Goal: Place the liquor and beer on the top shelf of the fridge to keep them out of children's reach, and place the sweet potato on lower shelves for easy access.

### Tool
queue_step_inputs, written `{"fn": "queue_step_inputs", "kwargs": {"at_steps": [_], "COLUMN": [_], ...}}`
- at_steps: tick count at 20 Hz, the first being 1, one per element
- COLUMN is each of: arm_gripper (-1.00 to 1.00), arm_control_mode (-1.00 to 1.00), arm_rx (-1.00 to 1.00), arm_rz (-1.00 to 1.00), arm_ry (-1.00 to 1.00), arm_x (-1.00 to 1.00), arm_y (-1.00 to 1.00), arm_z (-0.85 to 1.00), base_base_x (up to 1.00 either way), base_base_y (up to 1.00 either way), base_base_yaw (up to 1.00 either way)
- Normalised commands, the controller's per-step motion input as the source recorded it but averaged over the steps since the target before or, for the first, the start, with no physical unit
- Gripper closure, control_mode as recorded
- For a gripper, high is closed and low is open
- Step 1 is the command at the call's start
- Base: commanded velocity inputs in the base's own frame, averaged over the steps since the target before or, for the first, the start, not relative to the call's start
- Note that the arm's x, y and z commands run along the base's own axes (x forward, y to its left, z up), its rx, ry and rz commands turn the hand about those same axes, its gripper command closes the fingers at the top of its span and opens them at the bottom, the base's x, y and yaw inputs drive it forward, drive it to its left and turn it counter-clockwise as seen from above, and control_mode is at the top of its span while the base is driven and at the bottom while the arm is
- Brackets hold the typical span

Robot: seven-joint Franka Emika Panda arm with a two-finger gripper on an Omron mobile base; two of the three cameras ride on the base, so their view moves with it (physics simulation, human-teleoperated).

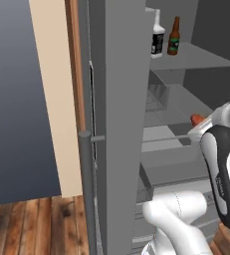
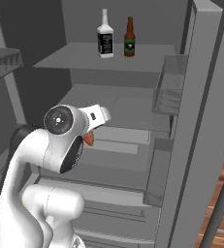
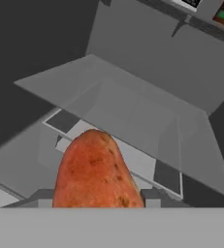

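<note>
The fridge [image 1: 121,124] stands open. On its top shelf [image 2: 79,58] the liquor [image 2: 105,41] and the beer [image 2: 129,38] stand upright side by side, also seen as liquor [image 1: 158,40] and beer [image 1: 174,37]. My gripper [image 3: 98,199] is shut on the sweet potato [image 3: 96,169], an orange-red root that points toward the lower shelves [image 3: 147,111]. The sweet potato [image 1: 197,119] peeks out past my white hand in front of the middle shelf, and its tip [image 2: 88,138] shows under the wrist. The fingers are mostly hidden by the root.
The open fridge door [image 2: 196,121] with translucent bins [image 2: 169,89] stands at the right of the opening. Its long grey handle [image 1: 88,189] hangs on the door's outer side. Translucent drawer fronts [image 1: 159,97] sit on the lower shelves. A wooden floor [image 1: 32,224] lies at the left.
</note>
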Motion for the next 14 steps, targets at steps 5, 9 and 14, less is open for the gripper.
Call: {"fn": "queue_step_inputs", "kwargs": {"at_steps": [5, 9, 14], "arm_gripper": [1.0, 1.0, 1.0], "arm_control_mode": [-1.0, -1.0, -1.0], "arm_rx": [0.0, -0.04, -0.1], "arm_rz": [0.05, 0.02, 0.03], "arm_ry": [0.0, 0.07, 0.11], "arm_x": [0.51, 0.43, 0.41], "arm_y": [-0.34, -0.28, -0.14], "arm_z": [-0.02, 0.0, 0.0], "base_base_x": [0.0, 0.0, 0.0], "base_base_y": [0.0, 0.0, 0.0], "base_base_yaw": [0.0, 0.0, 0.0]}}
